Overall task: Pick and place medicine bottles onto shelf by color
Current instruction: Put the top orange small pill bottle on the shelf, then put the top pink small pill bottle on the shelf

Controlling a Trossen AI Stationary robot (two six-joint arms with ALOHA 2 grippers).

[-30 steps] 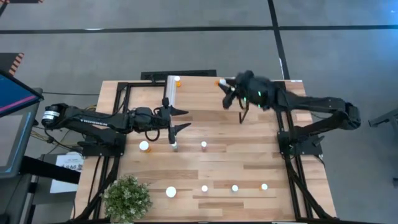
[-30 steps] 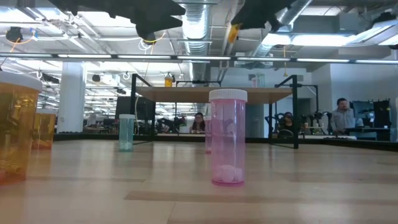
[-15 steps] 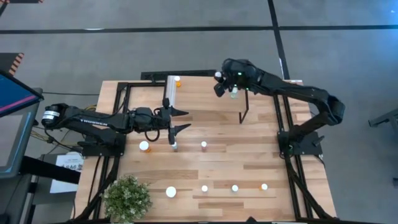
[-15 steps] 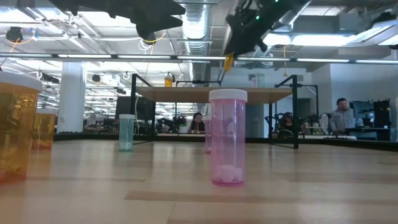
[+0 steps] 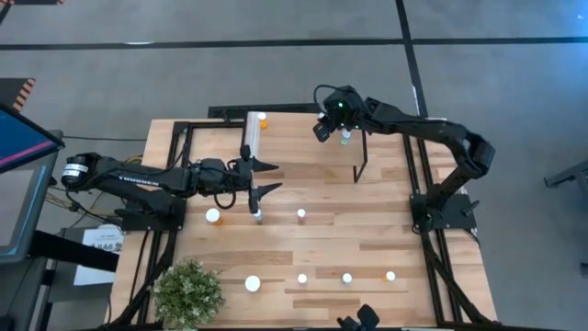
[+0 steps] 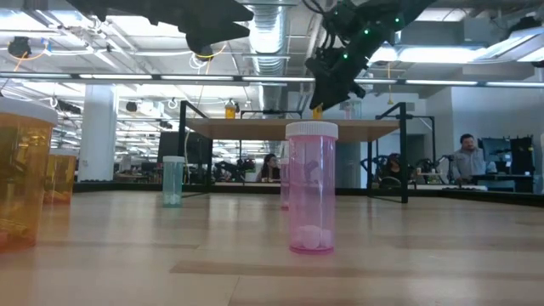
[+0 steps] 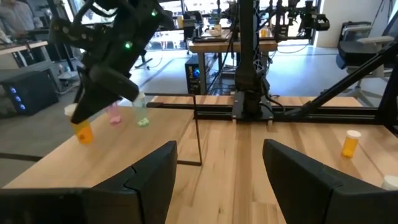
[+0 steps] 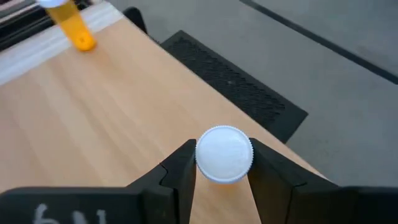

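Fingers of my right gripper (image 8: 224, 180) are flanking an orange bottle (image 7: 82, 129) on the shelf's (image 5: 294, 138) far edge; whether gripping, I cannot tell.

Overhead, straight down on the whole desk (image 5: 367, 230). Level across at desk height, close behind a pink bottle (image 6: 311, 187). Shelf (image 6: 289, 128) shared by both.

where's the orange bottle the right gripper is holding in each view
High view: upper middle, mostly hidden under the right gripper.
Low view: orange bottle at top centre, low over the shelf.
Left wrist view: far left, below that gripper.
Right wrist view: its white cap, bottom centre between the fingers.
Shared landmark: the shelf top beneath it.
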